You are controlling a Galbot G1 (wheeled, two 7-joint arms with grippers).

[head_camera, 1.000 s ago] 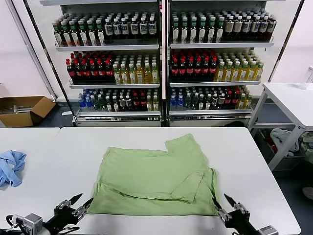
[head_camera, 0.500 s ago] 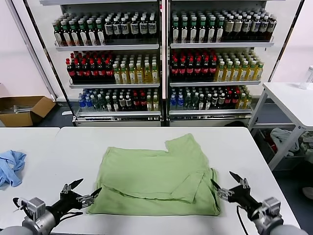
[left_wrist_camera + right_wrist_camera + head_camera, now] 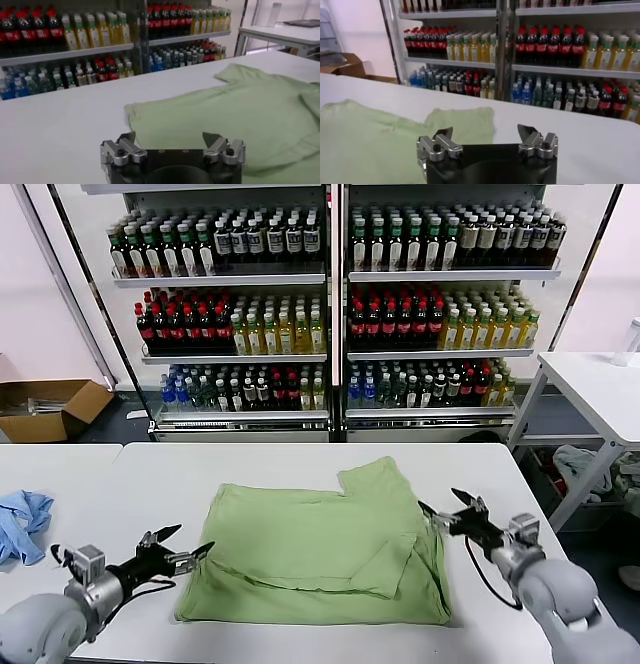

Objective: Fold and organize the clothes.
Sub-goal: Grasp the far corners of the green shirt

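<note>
The sage-green shirt (image 3: 315,549) lies partly folded on the white table (image 3: 300,464), one sleeve sticking out at the far side. No printed graphic shows. My left gripper (image 3: 182,547) is open and empty, just off the shirt's left edge about midway along it. My right gripper (image 3: 447,509) is open and empty, at the shirt's right edge. The shirt also shows in the left wrist view (image 3: 240,110) beyond the open left gripper (image 3: 170,138), and in the right wrist view (image 3: 380,135) beyond the open right gripper (image 3: 485,132).
A blue cloth (image 3: 20,524) lies at the far left of the table. Drink-bottle shelves (image 3: 330,304) stand behind the table. A second white table (image 3: 600,389) is at the right, and a cardboard box (image 3: 50,409) sits on the floor at the left.
Both arms have moved forward from the front edge. The left gripper now sits by the shirt's left edge, the right gripper by its right edge. The shirt has not visibly moved.
</note>
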